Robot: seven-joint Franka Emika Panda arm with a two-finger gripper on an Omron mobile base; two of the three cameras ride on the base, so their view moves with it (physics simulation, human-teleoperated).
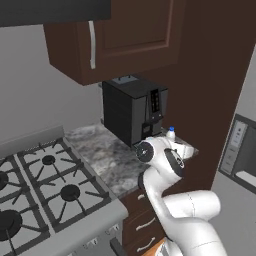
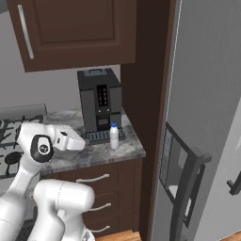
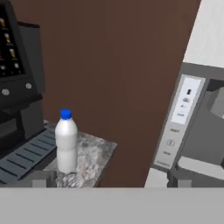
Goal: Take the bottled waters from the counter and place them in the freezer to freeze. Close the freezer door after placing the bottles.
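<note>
Fingertips of my pincer (image 3: 109,178) poke up at the bottom of the hand view, set wide apart with nothing between them. Just beyond the left tip stands the milky white bottle (image 3: 66,142), upright, blue cap on, at the near right corner of the surface (image 3: 97,153), just beside the drip grate of the coffee machine (image 3: 19,87). So the bottle sits ahead of the pincer and off to its left, close but not between the tips, and I see no contact.

From the right base view the same bottle (image 2: 113,136) is in front of the machine (image 2: 100,104), with my hand reaching toward it from the left over the stone slab (image 2: 129,148). I can make out only this one bottle.

I judge I am on the approach to the first pickup. The next move calls for shifting the pincer left until the bottle's body is centred between the tips, then closing on it without nudging it over.

To the right, past the brown panel, the freezer door (image 2: 188,188) with its dispenser stands wide open.
</note>
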